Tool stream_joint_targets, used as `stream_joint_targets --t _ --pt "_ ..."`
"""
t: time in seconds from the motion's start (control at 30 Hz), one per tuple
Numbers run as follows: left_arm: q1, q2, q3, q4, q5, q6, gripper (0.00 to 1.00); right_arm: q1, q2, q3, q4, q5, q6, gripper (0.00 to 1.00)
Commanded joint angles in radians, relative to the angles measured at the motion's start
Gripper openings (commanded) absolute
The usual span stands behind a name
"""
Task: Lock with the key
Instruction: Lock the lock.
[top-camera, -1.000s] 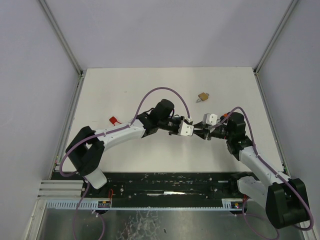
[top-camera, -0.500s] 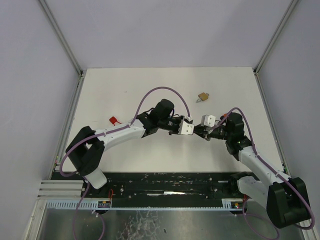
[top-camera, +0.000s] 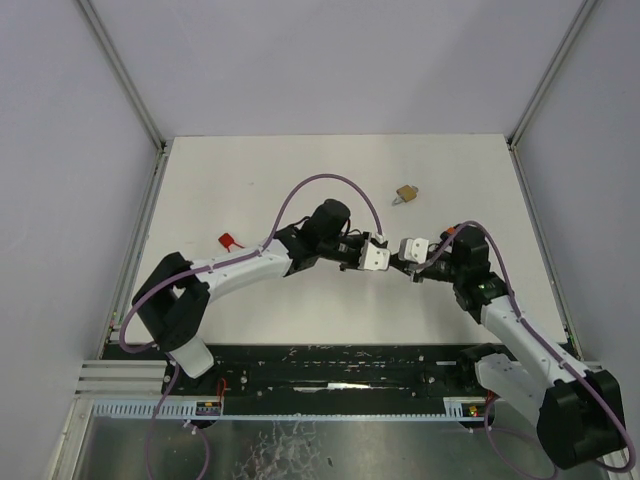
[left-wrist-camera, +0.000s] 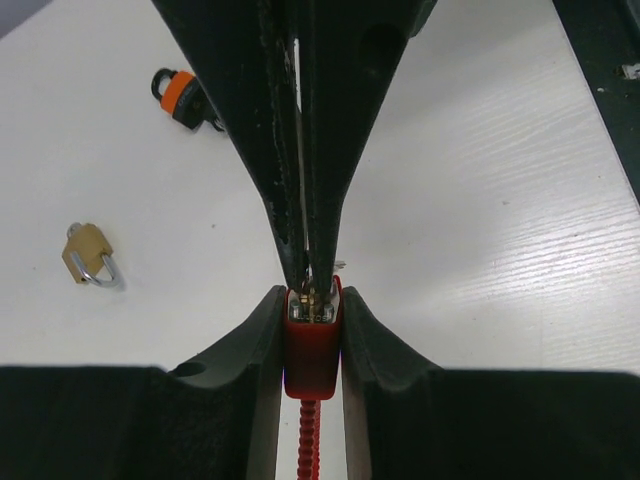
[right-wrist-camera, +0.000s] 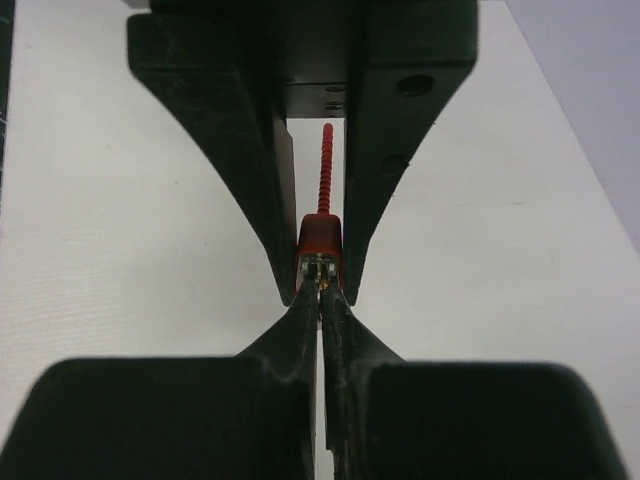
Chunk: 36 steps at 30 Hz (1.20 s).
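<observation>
Left gripper clamps the red cable lock above the table, keyway face toward the right arm, likely to brace it against turning. Right gripper is pinched fully closed at that face; the key is presumably between its tips, too small to confirm. Brass padlock lies apart. No containers seen.

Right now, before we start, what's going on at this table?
The left tool holds a red lock above the table, clamped by its sides. The right tool, facing it, is shut at the lock's end face on what looks like a small key, too small to be sure. A brass padlock lies farther back on the table.
</observation>
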<state>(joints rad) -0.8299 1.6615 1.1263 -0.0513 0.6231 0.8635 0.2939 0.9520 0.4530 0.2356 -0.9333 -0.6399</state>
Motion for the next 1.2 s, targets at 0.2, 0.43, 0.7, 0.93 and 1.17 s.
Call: stream_joint_targets --t 0.2,0.43,0.7,0.93,1.17 --pt "0.043 0.000 0.033 0.050 -0.047 0.047 0.00 -0.013 -0.164 0.100 -0.334 0.021 -0.351 0.00" --pt "0.119 0.115 0.256 -0.338 0.231 0.143 0.00 0.022 -0.133 0.107 -0.358 0.039 -0.399 0.00" --pt "0.045 0.008 0.029 0.003 -0.031 0.097 0.00 -0.069 -0.024 0.175 -0.206 -0.032 0.092 0.00" --pt "0.069 -0.029 -0.003 0.066 -0.031 0.104 0.00 -0.055 -0.076 0.149 -0.351 -0.102 -0.200 0.00" --pt "0.087 0.166 0.299 -0.405 0.132 0.172 0.00 -0.042 -0.188 0.121 -0.360 -0.004 -0.347 0.00"
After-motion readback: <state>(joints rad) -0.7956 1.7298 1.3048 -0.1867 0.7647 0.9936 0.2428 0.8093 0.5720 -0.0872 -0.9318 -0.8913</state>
